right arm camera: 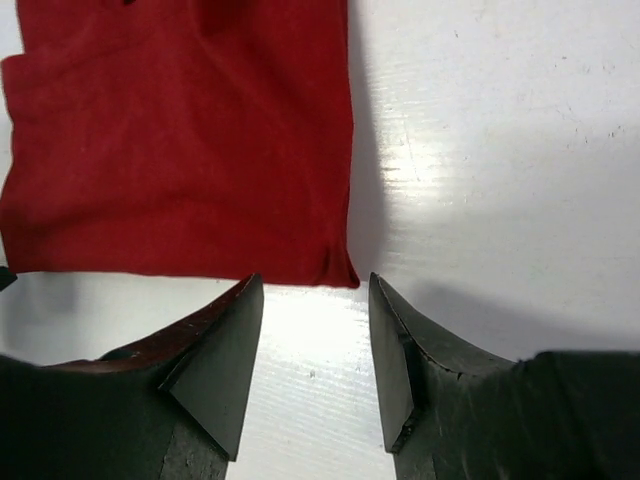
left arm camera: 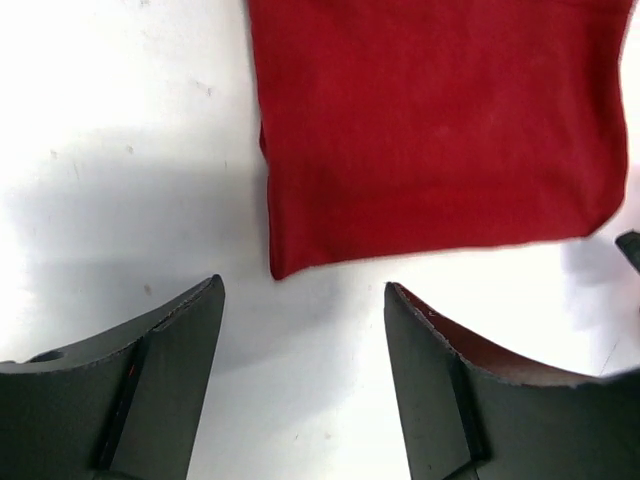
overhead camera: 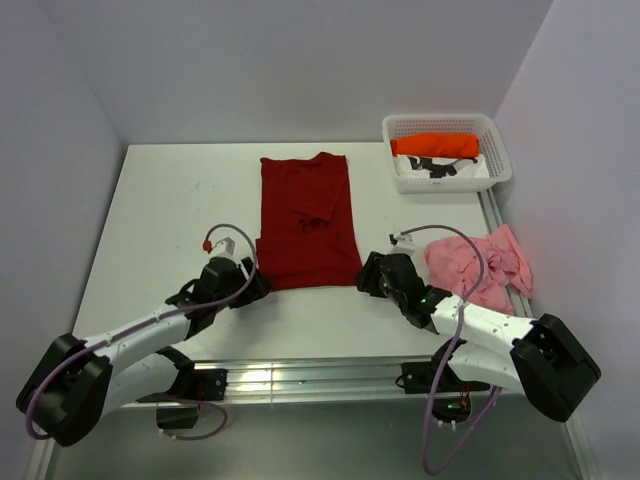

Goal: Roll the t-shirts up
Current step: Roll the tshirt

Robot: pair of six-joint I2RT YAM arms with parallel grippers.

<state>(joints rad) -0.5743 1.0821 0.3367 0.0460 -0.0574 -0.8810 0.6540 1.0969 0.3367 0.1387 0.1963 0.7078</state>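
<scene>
We list one dark red t-shirt (overhead camera: 307,220), flat on the tabletop (overhead camera: 170,200): likely soft, light, limp cotton, best pinched at its near hem corners, where left tool (left arm camera: 302,285) and right tool (right arm camera: 313,278) hover open, empty.

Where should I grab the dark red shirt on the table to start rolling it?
By its two near hem corners, from the arms' side: the dark red shirt lies flat with that straight hem nearest, one corner before the left gripper, one before the right gripper.
</scene>
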